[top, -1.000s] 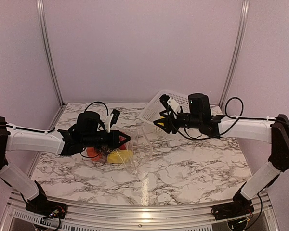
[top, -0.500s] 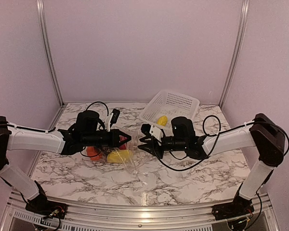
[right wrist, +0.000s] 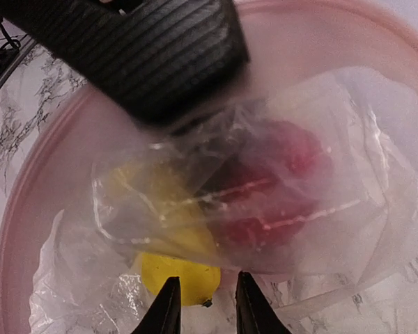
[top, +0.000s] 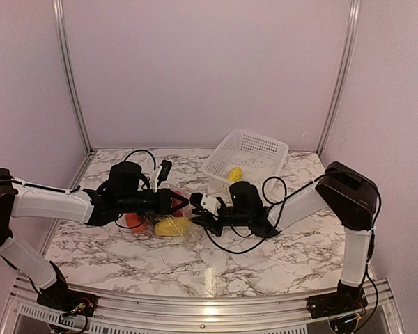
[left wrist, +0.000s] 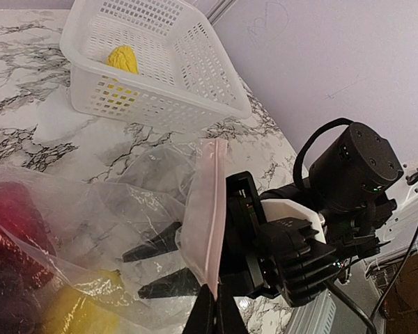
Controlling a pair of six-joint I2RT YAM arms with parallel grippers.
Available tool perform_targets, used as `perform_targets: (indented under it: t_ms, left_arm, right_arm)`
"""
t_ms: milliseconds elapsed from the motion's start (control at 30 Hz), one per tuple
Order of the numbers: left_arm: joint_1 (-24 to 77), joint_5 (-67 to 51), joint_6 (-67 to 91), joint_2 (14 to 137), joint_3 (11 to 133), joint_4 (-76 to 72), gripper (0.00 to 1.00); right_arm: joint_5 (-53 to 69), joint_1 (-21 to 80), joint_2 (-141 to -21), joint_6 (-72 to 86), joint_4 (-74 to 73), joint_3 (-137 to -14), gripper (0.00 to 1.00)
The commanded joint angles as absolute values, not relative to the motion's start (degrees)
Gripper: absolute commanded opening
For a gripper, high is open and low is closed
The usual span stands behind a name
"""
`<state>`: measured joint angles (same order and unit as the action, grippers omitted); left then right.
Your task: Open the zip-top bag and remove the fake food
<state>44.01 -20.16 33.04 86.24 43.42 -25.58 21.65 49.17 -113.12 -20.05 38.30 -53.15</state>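
Note:
The clear zip-top bag [top: 189, 224] lies mid-table with its mouth facing right. My left gripper [top: 179, 203] is shut on the bag's pink zip strip [left wrist: 213, 209] and holds the mouth up. My right gripper [top: 195, 213] is open and empty, with its fingers [left wrist: 160, 240] inside the bag mouth. In the right wrist view the gripper [right wrist: 205, 296] points at a yellow fruit [right wrist: 175, 277] and a red apple [right wrist: 272, 202] under folds of plastic. The yellow fruit [top: 171, 226] and an orange piece [top: 134, 221] show in the top view. The grapes and the white piece are hidden.
A white perforated basket [top: 254, 148] stands at the back right, behind my right arm, with one yellow fruit [top: 234, 173] in it. It also shows in the left wrist view [left wrist: 160, 104]. Metal frame posts stand at the back corners.
My right arm has swung left from the basket, dropped low and pushed its open fingers into the bag mouth. My left gripper has kept its hold on the zip strip.

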Motion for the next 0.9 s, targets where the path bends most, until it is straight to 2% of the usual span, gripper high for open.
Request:
perform_targets:
  t_ms: [0,67,167,300,867]
  left_arm:
    - [43.4,-21.7,33.3,87.1,42.5,-27.8,0.0]
    - [43.3,-21.9,33.3,87.3,42.4,-28.0,0.0]
    - [43.2,-22.2,33.3,87.6,42.2,-28.2,0.0]
    - [43.2,-22.8,33.3,88.2,42.1,-28.5,0.0]
    - [43.2,-23.2,33.1,88.9,41.7,-28.1,0.0]
  right_arm:
    - [23.9,50.2,-116.3,-21.5,40.3,-56.1,0.3]
    - [24.9,50.3,-117.6,-21.7,40.1,-56.8,0.35]
    - [26.1,50.3,-119.2,-22.0,39.5,-58.0,0.49]
    - [28.2,50.3,-121.1,-21.3,38.7,-59.6,0.57]
    - [34.2,50.4,-127.7,-19.6,34.0,-65.4,0.59]
